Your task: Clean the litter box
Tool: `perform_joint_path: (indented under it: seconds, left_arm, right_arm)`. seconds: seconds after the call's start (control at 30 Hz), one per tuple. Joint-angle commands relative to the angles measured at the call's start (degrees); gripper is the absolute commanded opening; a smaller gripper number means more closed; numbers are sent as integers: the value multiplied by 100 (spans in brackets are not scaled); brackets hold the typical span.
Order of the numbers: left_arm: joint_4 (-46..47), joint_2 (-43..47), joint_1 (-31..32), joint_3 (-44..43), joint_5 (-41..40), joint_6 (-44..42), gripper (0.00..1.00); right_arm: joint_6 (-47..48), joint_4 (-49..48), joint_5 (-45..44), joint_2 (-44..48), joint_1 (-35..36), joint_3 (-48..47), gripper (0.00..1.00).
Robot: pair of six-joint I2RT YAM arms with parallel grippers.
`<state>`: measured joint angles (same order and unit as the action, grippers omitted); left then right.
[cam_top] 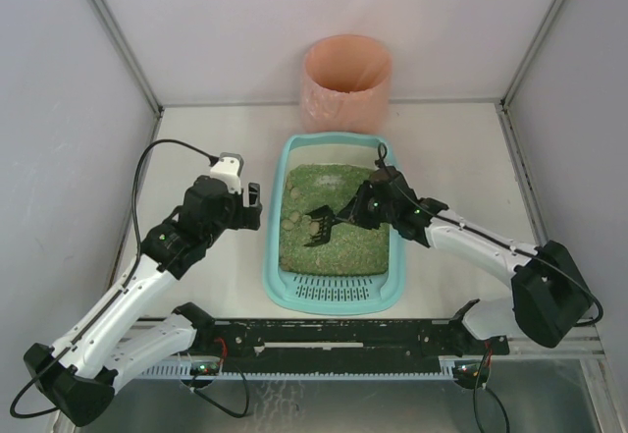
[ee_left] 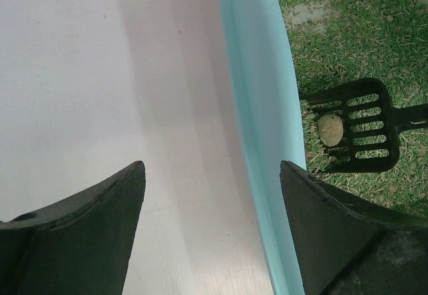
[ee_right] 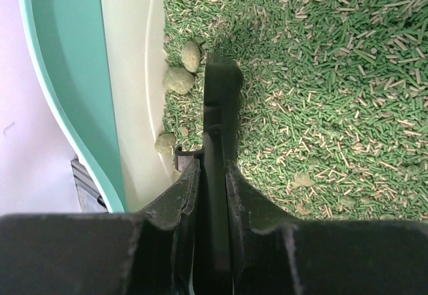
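Plainly, we judge the job to be in its early part. The litter box [cam_top: 272, 246] lies mid-table, its grate end toward the arms, and it holds waste among the green granules. We count one box.

Beyond its far end stands one bin [cam_top: 345, 84]; we cannot see inside, so we cannot say whether anything has been dumped there.

Of grippers we count two. The left gripper [ee_left: 210, 174] hangs spread wide and empty over the table, just outside the box's left rim. The right gripper [ee_right: 212, 168] is over the box's middle, clenched on the handle of the one scoop [ee_left: 361, 131], whose slotted head sits low in the granules near the left wall.

Of clumps [ee_right: 178, 79] we count four along that left wall in the right wrist view. The left wrist view shows one pale clump [ee_left: 330, 128] on the scoop's slots; we cannot tell whether it is among those four.

What is left, in our judgement: lifting each clump, sifting it and carrying it to the bin.
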<state>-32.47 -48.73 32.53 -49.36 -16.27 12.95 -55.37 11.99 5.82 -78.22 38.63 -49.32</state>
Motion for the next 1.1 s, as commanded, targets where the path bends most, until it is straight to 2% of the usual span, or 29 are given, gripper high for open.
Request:
perform_joint_path:
  seconds: [0.0, 0.23, 0.5, 0.67, 0.83, 0.97, 1.07]
  left_arm:
    - [142, 87, -45, -65, 30, 41, 85]
    - [165, 179, -93, -55, 6, 54, 85]
    - [201, 224, -168, -35, 43, 81, 85]
    - [207, 286, -250, -25, 97, 94, 85]
    - [236, 349, -300, 1, 107, 97, 85]
    - [235, 368, -324, 4, 116, 94, 85]
    - [264, 407, -343, 15, 134, 118, 85]
  right_arm:
    - [-109, -358, 251, 447, -197, 161, 0]
    - [-212, -731, 947, 1188, -747, 645, 0]
    - [-618, -1447, 2161, 2038, -1842, 1436, 0]
    - [-1100, -2164, 2607, 2499, -2464, 2047, 0]
    - [-1465, -3061, 3388, 2275, -2478, 2200, 0]
    - [-1980, -3248, 2975, 2630, -2897, 2754, 0]
    - [-1882, -3447, 3169, 2407, -2597, 2468, 0]
